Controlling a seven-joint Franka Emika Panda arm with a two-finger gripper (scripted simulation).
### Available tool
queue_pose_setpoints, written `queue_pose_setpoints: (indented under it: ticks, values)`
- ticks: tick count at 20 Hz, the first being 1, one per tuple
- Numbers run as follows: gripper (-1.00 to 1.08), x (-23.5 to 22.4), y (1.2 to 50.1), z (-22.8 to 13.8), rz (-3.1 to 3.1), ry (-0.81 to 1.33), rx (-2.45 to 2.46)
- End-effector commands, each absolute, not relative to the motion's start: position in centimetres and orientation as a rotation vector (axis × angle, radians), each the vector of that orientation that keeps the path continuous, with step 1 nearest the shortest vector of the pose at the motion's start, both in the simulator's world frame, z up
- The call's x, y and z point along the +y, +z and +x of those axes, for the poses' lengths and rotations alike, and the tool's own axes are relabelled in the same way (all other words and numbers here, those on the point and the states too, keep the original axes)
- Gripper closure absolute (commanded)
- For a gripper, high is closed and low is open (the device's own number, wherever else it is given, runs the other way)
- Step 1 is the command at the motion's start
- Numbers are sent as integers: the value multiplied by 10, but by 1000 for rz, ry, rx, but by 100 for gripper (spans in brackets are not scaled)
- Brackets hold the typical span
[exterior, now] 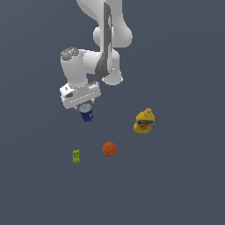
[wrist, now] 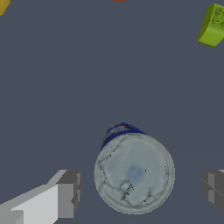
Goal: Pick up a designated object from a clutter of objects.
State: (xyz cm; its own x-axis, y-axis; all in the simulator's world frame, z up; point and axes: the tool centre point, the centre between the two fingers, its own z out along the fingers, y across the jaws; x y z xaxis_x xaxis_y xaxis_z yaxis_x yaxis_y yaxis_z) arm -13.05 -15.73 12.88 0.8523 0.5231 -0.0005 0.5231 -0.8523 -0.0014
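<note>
The blue can (exterior: pixel 86 113) with a silvery-grey top stands upright on the dark floor, directly under my gripper (exterior: pixel 85 108). In the wrist view the can's round top (wrist: pixel 134 173) lies between my two fingers (wrist: pixel 70 192), with a gap on each side, so the gripper (wrist: pixel 142 188) is open around it. The can's lower blue side shows below my hand in the exterior view. The rest of the clutter sits apart: a yellow bottle (exterior: pixel 144 121), an orange ball (exterior: pixel 109 148) and a small lime-green block (exterior: pixel 76 156).
The green block (wrist: pixel 212 25) shows at the wrist view's corner, and a sliver of the yellow bottle (wrist: pixel 2 6) at another. The arm's white links (exterior: pixel 103 39) rise above the can.
</note>
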Motion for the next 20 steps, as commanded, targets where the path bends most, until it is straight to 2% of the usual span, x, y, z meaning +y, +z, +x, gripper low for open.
queue_pose_setpoints:
  ticks: [1, 11, 20]
  values:
    - [-92, -160, 126, -135, -3019, 0, -870]
    - [-92, -161, 119, -137, -3018, 1, -874]
    - [-92, -162, 85, -138, -3018, 2, -875]
